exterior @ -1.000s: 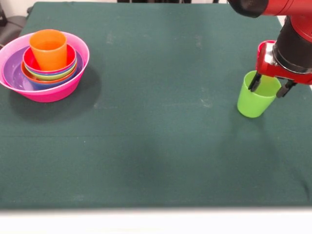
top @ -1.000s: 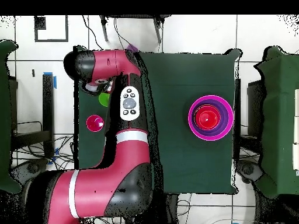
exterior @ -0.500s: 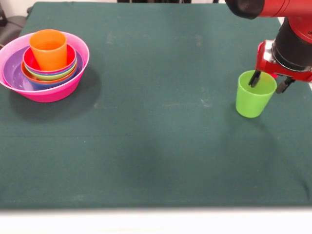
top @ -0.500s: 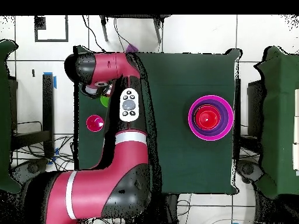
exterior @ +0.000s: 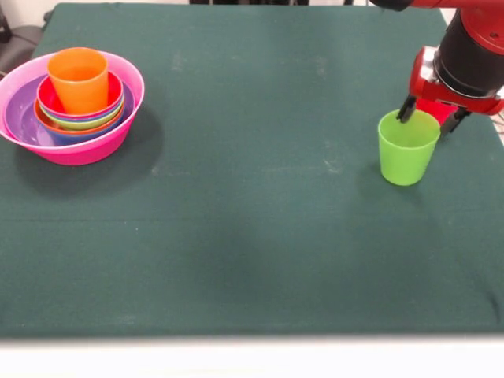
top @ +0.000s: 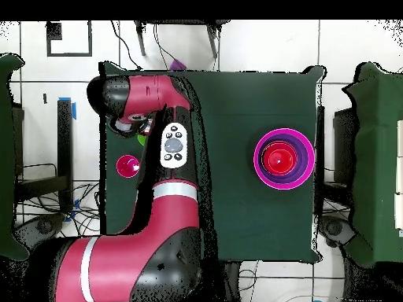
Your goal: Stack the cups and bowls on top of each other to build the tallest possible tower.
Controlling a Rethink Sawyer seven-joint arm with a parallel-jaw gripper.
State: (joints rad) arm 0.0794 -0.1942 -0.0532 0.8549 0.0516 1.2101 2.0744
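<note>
The arm [top: 161, 189] reaches from the base across the counter [exterior: 252, 236], its wrist pointing straight down over the green cup [exterior: 407, 148]. The gripper [exterior: 431, 120] hangs at the cup's far rim, its fingers [exterior: 406, 109] spread apart, one tip just inside the rim and one behind it. The tower [exterior: 72, 106], topped by the orange cup [exterior: 78, 79], stands well apart from the green cup. A red-pink cup [top: 127, 166] stands near it
</note>
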